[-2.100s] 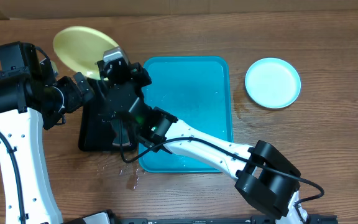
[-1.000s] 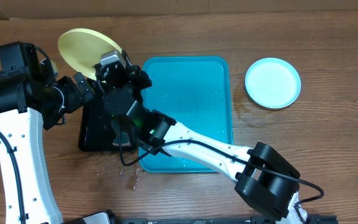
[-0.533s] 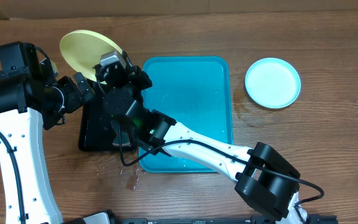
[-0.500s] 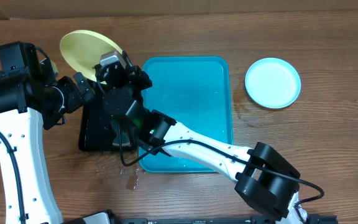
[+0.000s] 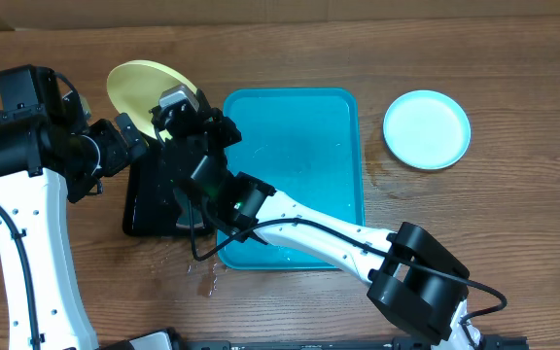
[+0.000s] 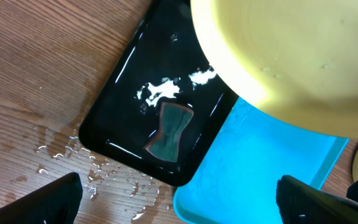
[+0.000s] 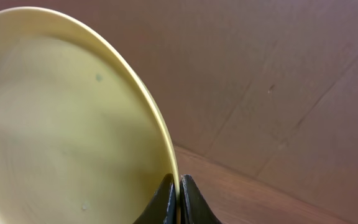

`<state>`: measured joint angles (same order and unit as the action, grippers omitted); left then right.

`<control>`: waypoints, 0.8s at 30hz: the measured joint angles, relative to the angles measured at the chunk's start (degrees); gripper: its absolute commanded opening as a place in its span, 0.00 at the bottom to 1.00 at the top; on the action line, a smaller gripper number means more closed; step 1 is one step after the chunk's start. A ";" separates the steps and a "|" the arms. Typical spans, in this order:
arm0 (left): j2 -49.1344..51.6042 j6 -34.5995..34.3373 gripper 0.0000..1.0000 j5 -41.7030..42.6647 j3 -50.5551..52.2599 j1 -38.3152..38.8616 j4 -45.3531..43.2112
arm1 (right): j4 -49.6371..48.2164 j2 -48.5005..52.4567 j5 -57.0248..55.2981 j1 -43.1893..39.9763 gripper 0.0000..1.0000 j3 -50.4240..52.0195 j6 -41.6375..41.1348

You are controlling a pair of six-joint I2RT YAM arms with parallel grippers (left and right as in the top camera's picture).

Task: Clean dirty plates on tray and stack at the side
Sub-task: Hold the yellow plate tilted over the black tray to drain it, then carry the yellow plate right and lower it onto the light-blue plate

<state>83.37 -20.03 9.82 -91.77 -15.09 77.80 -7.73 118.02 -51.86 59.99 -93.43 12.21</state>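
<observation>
The yellow plate (image 5: 144,86) is now sitting further right, nearer the tray (image 5: 343,146), with the right hand (image 5: 170,103) clamped on its rim and holding it tilted. The left hand (image 5: 134,136) is hanging with its fingers apart beside it. The blue plate (image 5: 427,129) is lying on the wooden bench (image 5: 513,224), right of the tray. Water (image 6: 67,155) is beading beside the black tray (image 5: 144,209), and cardboard (image 7: 260,74) is backing the bench.

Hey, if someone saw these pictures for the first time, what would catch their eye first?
The pale yellow plate stands out first, pinched by its rim in the right gripper and held tilted beside the black tray at the table's left. Next come the big turquoise tray in the middle and the light blue plate lying alone on the wood at the right.
</observation>
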 measured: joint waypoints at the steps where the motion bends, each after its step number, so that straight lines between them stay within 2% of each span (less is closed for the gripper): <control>1: 0.00 0.00 1.00 0.00 0.00 0.00 0.00 | 0.02 0.00 -0.02 0.02 0.04 0.00 -0.20; 7: 0.00 0.00 1.00 0.00 0.00 0.00 0.00 | 3.19 0.00 0.00 0.00 0.04 -0.02 -2.16; 15: 0.00 0.00 1.00 -0.02 0.00 0.00 0.00 | 17.92 -0.02 2.71 -0.24 0.04 -0.11 -15.69; 24: 0.00 0.00 1.00 0.00 0.00 0.00 0.00 | 21.22 -0.02 8.61 -3.08 0.04 -0.11 -26.14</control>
<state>83.37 -20.03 9.82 -91.77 -15.09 77.80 13.50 117.99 -43.24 56.90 -93.54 -13.93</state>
